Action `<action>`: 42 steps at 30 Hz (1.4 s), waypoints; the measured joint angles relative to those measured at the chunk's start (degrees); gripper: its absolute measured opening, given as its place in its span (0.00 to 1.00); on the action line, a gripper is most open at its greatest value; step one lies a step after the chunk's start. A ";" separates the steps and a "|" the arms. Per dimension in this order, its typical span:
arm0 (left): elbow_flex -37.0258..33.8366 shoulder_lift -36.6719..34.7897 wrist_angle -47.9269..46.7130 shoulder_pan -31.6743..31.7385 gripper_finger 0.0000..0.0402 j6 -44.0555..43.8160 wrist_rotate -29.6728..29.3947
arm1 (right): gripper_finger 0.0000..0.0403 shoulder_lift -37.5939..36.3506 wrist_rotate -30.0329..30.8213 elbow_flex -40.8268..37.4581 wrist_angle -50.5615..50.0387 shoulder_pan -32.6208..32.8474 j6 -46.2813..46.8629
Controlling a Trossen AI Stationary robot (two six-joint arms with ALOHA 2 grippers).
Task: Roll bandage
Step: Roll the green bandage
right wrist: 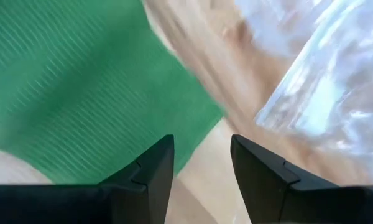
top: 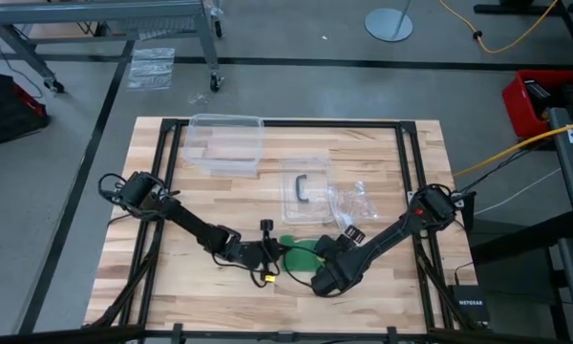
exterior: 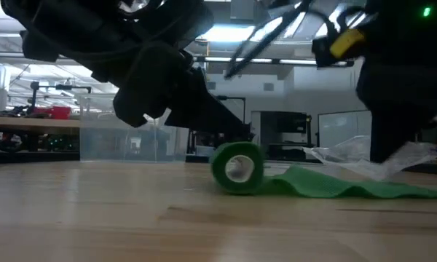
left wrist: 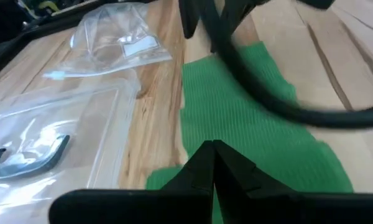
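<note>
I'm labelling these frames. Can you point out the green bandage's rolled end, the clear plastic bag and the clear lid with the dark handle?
Bright green cloth bandage (exterior: 237, 168): low view, rolled end.
Crinkled clear plastic bag (left wrist: 121, 38): left wrist view, its middle.
Flat clear plastic lid with dark handle (top: 304, 187): high view, on the handle.

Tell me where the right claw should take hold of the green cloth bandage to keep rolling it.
Probably grip the bright green cloth bandage at its rolled end, pinching the roll's two flat faces from above. In the low view the roll stands on edge with its core showing, the loose tail lying flat to the right of it. The right claw is open over the tail.
</note>
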 joint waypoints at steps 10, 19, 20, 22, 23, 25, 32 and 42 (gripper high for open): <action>0.04 -0.24 0.68 -0.25 0.00 0.32 6.62 | 0.41 -0.13 0.51 2.56 -2.60 0.80 0.24; 1.11 0.16 4.02 2.93 0.00 0.99 8.07 | 0.41 -0.11 1.35 2.56 -2.85 0.69 0.66; 1.73 0.57 4.26 3.39 0.00 1.04 9.28 | 0.41 -0.13 1.56 2.56 -2.82 0.67 0.68; 2.65 1.43 4.32 4.00 0.00 0.92 10.54 | 0.41 -0.13 1.88 2.56 -2.88 0.69 0.68; 3.11 2.25 4.13 4.31 0.00 0.76 10.98 | 0.41 -0.13 1.85 2.56 -2.95 0.69 0.68; 3.98 3.69 3.74 4.59 0.00 0.22 11.33 | 0.41 -0.11 1.83 2.56 -3.04 0.69 0.68; 4.96 5.03 -3.41 3.84 0.00 -3.84 11.80 | 0.41 -0.11 1.41 2.53 -3.43 0.69 0.67; 5.06 2.00 -16.23 2.42 0.00 -6.59 11.65 | 0.41 -0.11 0.58 2.53 -3.94 0.71 0.66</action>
